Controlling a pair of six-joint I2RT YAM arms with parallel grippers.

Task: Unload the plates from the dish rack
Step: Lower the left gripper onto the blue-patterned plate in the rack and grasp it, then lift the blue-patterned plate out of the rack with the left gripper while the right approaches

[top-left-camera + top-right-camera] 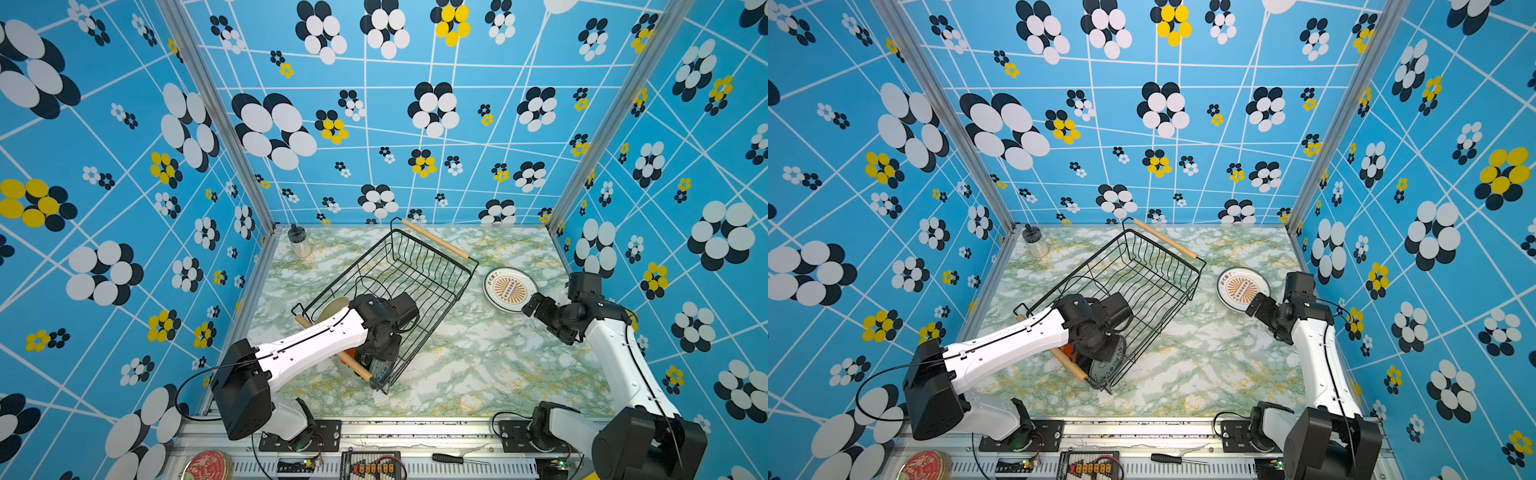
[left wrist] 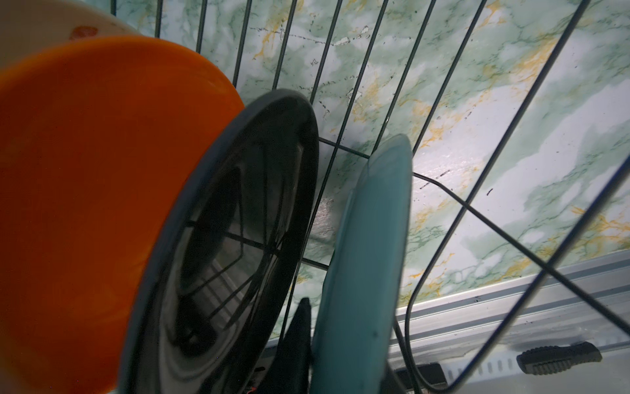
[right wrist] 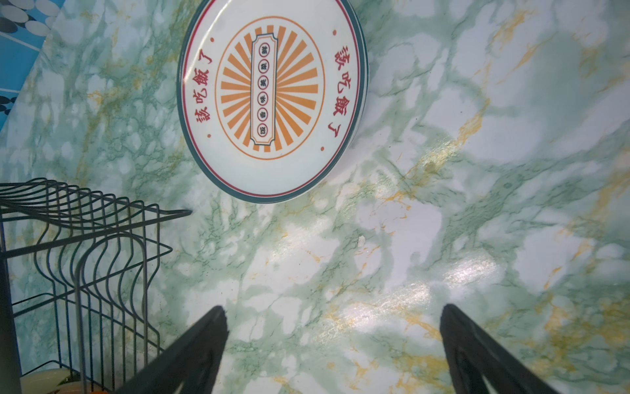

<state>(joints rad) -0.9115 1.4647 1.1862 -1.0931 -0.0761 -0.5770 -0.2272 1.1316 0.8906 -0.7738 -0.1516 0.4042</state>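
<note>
Several plates (image 2: 238,221) stand in the dish rack (image 1: 434,239) at the left end effector (image 1: 371,357), its grip unclear. The right end effector (image 3: 333,308) hangs spread near a printed plate (image 3: 272,95).

Marbled green table (image 1: 478,374): carries a printed white plate (image 1: 510,289) just ahead of the right hand (image 3: 332,312), dish rack (image 1: 434,240) to that hand's left, jar (image 1: 299,243) well beyond.

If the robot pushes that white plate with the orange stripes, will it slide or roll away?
Probably slide: the white plate lies flat on the shiny table, so rolling seems unlikely. It looks stiff and glossy, so perhaps slippery to pinch.
</note>
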